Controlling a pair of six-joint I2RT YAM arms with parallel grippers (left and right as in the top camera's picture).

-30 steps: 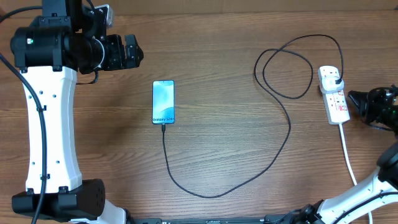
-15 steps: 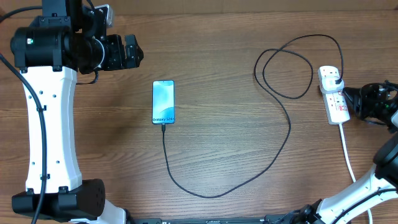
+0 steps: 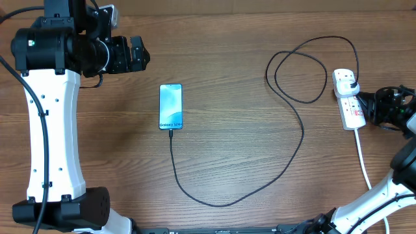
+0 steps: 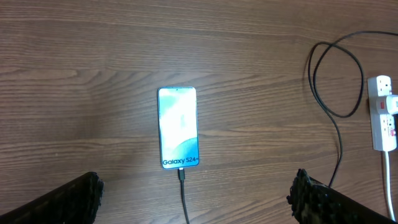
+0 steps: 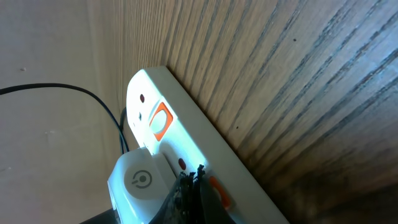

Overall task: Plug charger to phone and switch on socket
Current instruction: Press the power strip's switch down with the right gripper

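The socket (image 3: 349, 99) is set on the table (image 3: 227, 52), directly against the tips of the right gripper (image 3: 372, 108). The charger (image 3: 303, 133) is plugged into the socket end just beside those tips. From there it is looped away to the phone (image 3: 171, 106). The phone is laid well apart from the right gripper, ahead of the left gripper (image 3: 140, 53) and in line with the gap between its fingers.

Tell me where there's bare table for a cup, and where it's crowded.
Free: between the left arm and the phone, and between the phone and the looping cable. Crowded: the right edge, where power strip, white cord and right end effector meet.
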